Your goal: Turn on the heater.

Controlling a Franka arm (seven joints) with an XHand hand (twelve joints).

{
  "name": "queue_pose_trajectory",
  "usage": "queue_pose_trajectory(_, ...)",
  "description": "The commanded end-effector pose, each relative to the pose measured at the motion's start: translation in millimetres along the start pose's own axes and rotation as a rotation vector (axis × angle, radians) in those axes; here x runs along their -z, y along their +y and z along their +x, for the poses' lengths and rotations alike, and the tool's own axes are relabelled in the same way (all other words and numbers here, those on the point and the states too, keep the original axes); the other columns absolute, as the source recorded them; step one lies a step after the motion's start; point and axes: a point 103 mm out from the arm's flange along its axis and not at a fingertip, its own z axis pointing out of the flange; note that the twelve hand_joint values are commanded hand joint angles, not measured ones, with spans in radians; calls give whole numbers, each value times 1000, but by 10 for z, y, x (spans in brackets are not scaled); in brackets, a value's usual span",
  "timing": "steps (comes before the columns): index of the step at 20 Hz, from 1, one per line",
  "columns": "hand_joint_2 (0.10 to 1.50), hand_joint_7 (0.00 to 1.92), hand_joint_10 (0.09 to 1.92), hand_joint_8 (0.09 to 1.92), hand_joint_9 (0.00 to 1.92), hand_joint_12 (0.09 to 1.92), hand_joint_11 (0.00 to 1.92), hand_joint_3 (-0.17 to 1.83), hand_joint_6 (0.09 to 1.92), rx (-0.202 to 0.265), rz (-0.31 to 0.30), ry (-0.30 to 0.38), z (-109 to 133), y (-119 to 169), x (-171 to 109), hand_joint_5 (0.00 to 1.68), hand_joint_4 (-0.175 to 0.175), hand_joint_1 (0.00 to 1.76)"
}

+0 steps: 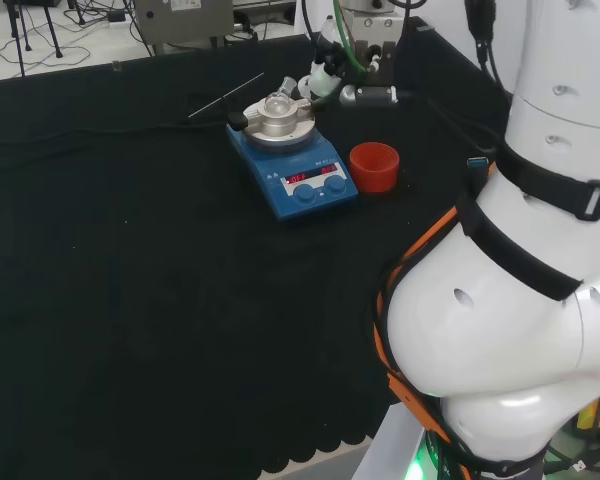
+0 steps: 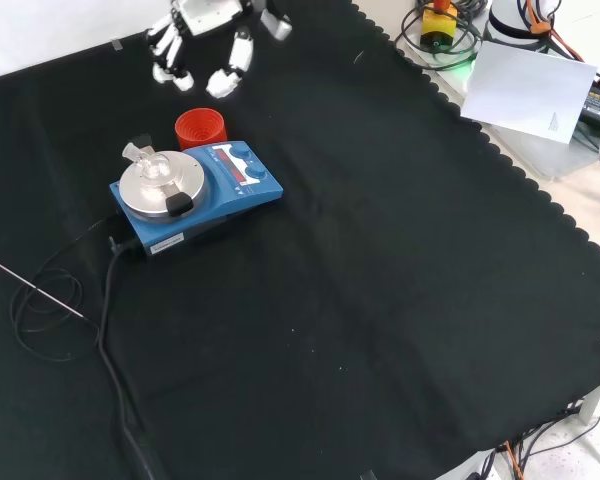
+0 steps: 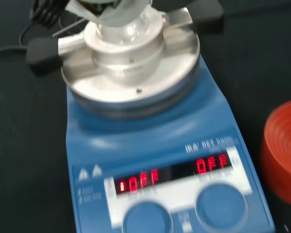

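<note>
Probe rod: thin metal rod (image 2: 30, 286) lying on the black cloth (image 2: 380, 300) at the far left of the front view, beside a loose coil of black cable (image 2: 100, 330)
Cable: runs from that coil to the rear edge of the heater
Heater: blue hotplate (image 2: 220, 195) with a round silver top plate (image 2: 160, 185), left of centre in the front view; in the head view it sits mid-bench, just left of the red ring
Flask: small clear glass flask (image 2: 152, 165) seated in a metal block in the middle of the plate; contents cannot be told
Black-tipped arms: two dark knobs (image 3: 43, 51) jutting out from opposite sides of the plate
Panel: two red lit displays (image 3: 172, 174) above two round blue knobs (image 3: 220, 208), facing away from the plate
Red ring: red ribbed stand (image 2: 202, 128) on the cloth just beside the heater, between heater and hand in the front view, holding nothing
Hand: black and white hand (image 2: 205, 40) at the top edge of the front view, hanging above the cloth beyond the red ring, apart from both ring and heater
Fingers: spread and pointing downward, gently bent, clasping nothing
</note>
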Motion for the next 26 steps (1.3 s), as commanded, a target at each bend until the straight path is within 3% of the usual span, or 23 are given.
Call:
queue_pose_trajectory(1,696,534,746,753,591,1399,150,689,798,-15,107,-46,-49,-442,-127,602,-83,913)
queue_pose_trajectory(4,689,628,726,735,661,1400,188,722,781,-21,142,-64,-62,-540,-200,563,-80,974)
queue_pose_trajectory(7,680,777,654,712,859,1366,316,754,759,-28,187,-101,-79,-616,-261,515,-82,1016)
queue_pose_trajectory(12,673,1032,565,683,1178,1272,608,770,642,-35,270,-149,-73,-676,-319,386,-74,1056)
queue_pose_trajectory(17,680,1292,644,760,1454,1064,1059,757,363,-27,316,-176,-39,-718,-336,277,-73,1105)
queue_pose_trajectory(26,706,1372,885,979,1536,963,1475,735,98,-10,398,-221,48,-777,-357,270,-76,1147)
